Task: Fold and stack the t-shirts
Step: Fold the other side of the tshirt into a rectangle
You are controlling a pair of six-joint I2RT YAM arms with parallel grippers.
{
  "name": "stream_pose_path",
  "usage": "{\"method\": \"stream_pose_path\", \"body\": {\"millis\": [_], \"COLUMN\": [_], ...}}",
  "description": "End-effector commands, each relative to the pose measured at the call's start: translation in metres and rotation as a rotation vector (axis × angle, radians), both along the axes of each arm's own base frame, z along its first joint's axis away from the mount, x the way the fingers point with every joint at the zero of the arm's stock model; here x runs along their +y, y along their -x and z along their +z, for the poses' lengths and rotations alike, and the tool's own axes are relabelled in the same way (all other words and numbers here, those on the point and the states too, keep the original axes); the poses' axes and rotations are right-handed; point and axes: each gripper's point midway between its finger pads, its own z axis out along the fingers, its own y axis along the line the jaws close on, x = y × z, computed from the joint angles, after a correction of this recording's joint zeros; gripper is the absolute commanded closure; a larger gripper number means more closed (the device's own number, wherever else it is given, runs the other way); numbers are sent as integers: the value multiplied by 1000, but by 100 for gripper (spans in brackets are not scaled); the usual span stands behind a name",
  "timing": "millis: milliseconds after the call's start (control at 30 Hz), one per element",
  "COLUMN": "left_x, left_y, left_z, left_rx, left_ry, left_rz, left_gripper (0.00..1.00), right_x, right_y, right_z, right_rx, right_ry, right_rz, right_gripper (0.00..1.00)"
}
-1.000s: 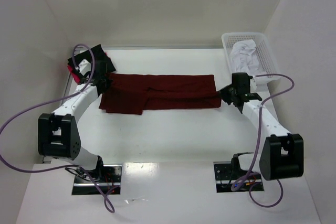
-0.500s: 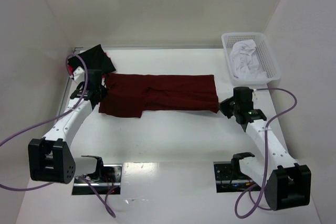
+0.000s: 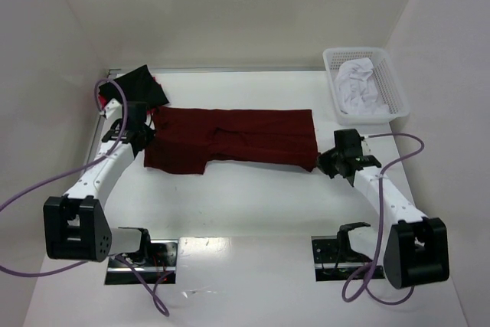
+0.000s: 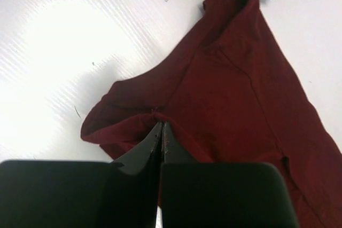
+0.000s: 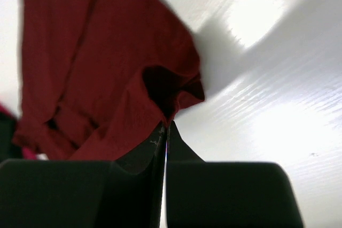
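A dark maroon t-shirt lies as a long folded band across the table's middle. My left gripper is shut on its left edge; the left wrist view shows the cloth pinched at the fingertips. My right gripper is shut on its right near corner; the right wrist view shows the cloth lifted at the fingertips. A black folded t-shirt lies on a pink one at the back left.
A white basket holding white cloth stands at the back right. White walls close in the table on three sides. Purple cables loop beside both arms.
Both grippers have drawn toward the near side holding the maroon t-shirt's ends; its right corner has come nearer and the band sits slightly closer. Both arms have shifted pose.
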Motion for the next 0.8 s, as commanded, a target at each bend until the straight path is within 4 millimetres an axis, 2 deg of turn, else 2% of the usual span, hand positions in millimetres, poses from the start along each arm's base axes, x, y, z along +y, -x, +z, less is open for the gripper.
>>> {"method": "stream_pose_path", "body": {"millis": [0, 133, 233, 400, 567, 767], "left_x": [13, 21, 23, 25, 21, 19], "left_y": [-14, -22, -31, -40, -54, -63], "left_z": [-8, -25, -26, -33, -35, -41], "left_rx": [15, 61, 60, 70, 74, 86], "left_ry": [-42, -34, -27, -13, -10, -8], "left_rz": [22, 41, 45, 35, 1, -24], "left_gripper": [100, 100, 100, 100, 100, 100], "right_x": [-4, -21, -29, -31, -28, -28], "right_y": [-38, -56, -68, -93, -105, -115], "right_z": [23, 13, 14, 24, 11, 7], "right_rx": [-92, -67, -79, -124, -101, -106], "right_ry": [41, 68, 79, 94, 94, 95], "right_rz": [-17, -57, -70, -68, -47, -49], "right_gripper": [100, 100, 100, 100, 100, 97]}}
